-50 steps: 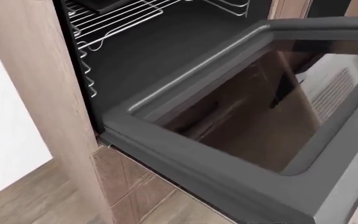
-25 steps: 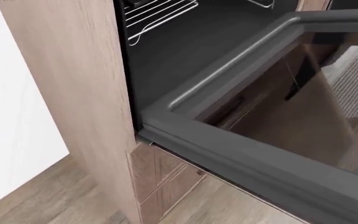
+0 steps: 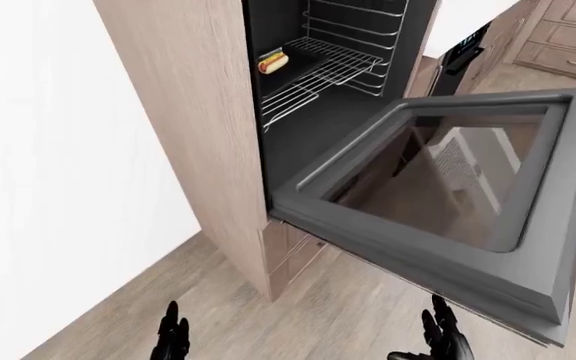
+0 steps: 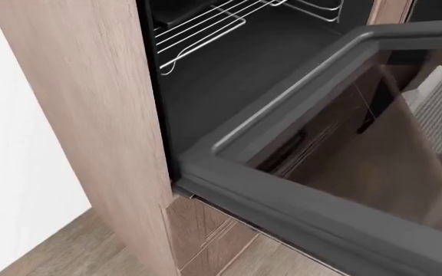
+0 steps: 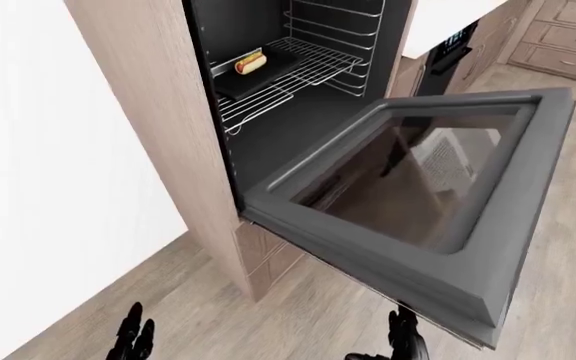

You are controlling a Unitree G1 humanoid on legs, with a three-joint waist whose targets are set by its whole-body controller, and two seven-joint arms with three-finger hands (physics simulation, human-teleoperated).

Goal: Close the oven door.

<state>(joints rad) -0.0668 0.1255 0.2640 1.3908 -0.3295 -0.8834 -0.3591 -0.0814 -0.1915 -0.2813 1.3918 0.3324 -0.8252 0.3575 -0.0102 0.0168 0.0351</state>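
The oven door (image 3: 438, 247) is dark grey with a glass pane and hangs open, folded down flat from a wood-clad cabinet (image 3: 198, 120). It also shows in the right-eye view (image 5: 408, 247) and fills the right of the head view (image 4: 321, 213). Inside the oven a wire rack (image 5: 298, 71) carries a dark tray with a hot dog (image 5: 249, 62). My left hand (image 3: 171, 341) is low at the bottom edge, fingers spread, well below and left of the door. My right hand (image 3: 440, 341) is open under the door's near edge, not touching it.
A white wall (image 3: 68, 165) stands to the left of the cabinet. Wood floor (image 3: 298, 315) lies under the door. Wooden drawers (image 3: 568, 37) and another dark appliance (image 3: 463, 52) show at the top right.
The head view has shifted slightly: the oven and door sit a little lower and to the right in it than half a second ago. The door's angle looks unchanged.
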